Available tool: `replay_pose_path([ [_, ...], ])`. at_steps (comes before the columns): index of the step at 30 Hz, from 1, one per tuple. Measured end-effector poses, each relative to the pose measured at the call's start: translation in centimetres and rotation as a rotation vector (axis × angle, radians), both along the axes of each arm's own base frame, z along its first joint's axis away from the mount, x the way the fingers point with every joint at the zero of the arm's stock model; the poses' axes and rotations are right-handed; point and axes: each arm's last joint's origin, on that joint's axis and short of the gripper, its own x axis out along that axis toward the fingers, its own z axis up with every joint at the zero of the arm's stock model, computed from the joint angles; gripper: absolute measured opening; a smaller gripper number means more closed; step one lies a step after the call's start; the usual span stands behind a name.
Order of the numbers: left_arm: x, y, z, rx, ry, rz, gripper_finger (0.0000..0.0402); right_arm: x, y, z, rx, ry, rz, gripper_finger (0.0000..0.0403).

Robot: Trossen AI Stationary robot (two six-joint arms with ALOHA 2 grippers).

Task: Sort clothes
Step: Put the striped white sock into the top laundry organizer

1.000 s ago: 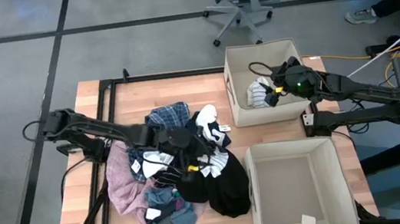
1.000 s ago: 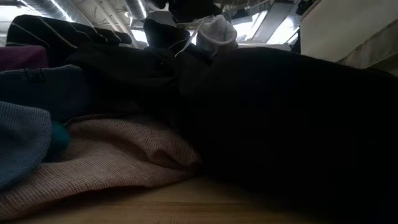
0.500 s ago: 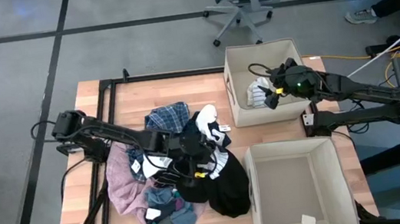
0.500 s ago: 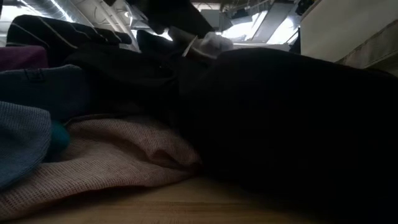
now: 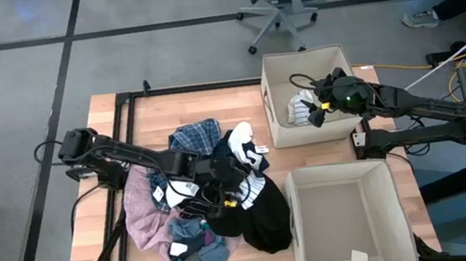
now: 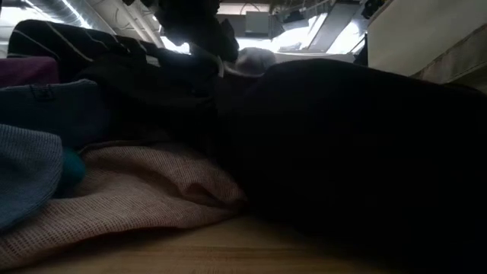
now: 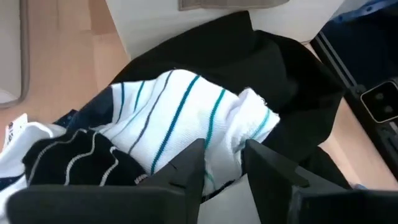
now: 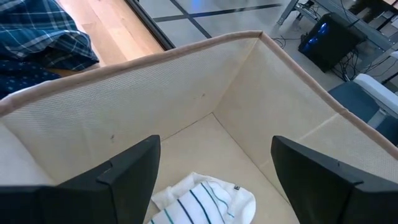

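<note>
The clothes [image 5: 211, 205] lie heaped on the table's left half: pink, blue plaid, black, striped and grey-teal pieces. My left gripper [image 5: 227, 187] slants down into the top of the heap. In its wrist view it [image 7: 224, 152] is shut on a white garment with teal stripes [image 7: 180, 106], which rests on a black garment [image 7: 273, 68]. My right gripper [image 5: 320, 105] hangs open over the far beige bin [image 5: 276, 98], above a white striped garment [image 8: 205, 199] that lies on the bin's floor. My left gripper pinches a bunched fold of the white teal-striped garment [image 7: 231, 144] between its two fingers [image 7: 189, 165]. The fingers slant down from the table's left side. The garment still lies on the heap, on the black garment; how many layers are caught I cannot tell.
A second beige bin [image 5: 343, 215] stands at the near right, right beside the black garment's edge. Bare wood [image 5: 220, 101] shows along the far edge left of the far bin. A black frame [image 5: 126, 108] runs along the table's left part.
My left gripper has gone down onto the top of the heap and tipped more steeply downward. In the low view, the white piece on top of the heap has been pressed lower under it. My right gripper has kept still.
</note>
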Motion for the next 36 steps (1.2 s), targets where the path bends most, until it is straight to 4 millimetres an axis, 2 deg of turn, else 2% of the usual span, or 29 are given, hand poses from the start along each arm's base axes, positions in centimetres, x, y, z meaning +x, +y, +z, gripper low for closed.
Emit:
replay_pose_path([
  [7, 0.3, 0.0, 0.3, 0.047, -0.067, -0.053, 0.0009, 0.1, 0.0, 0.1, -0.001, -0.017, 0.007, 0.0308],
  [13, 0.6, 0.2, 1.9, 0.102, -0.184, -0.052, 0.0011, 0.6, 0.2, 0.7, 0.022, -0.099, 0.115, 0.0308],
  [20, 0.1, 2.4, 6.6, 0.284, -0.425, 0.153, 0.001, 1.5, 0.7, 1.9, 0.062, -0.253, 0.386, 0.0308],
  [24, -0.2, 4.0, 8.5, 0.302, -0.53, 0.23, 0.0009, 2.0, 1.1, 2.4, 0.095, -0.325, 0.556, 0.0308],
  [29, 0.0, 5.7, 9.4, 0.316, -0.606, 0.286, 0.0004, 3.3, 1.2, 2.1, 0.131, -0.343, 0.668, 0.0308],
  [36, 0.1, 7.2, 9.9, 0.319, -0.651, 0.339, 0.0013, 6.3, 2.3, 0.5, 0.068, -0.244, 0.756, 0.0308],
])
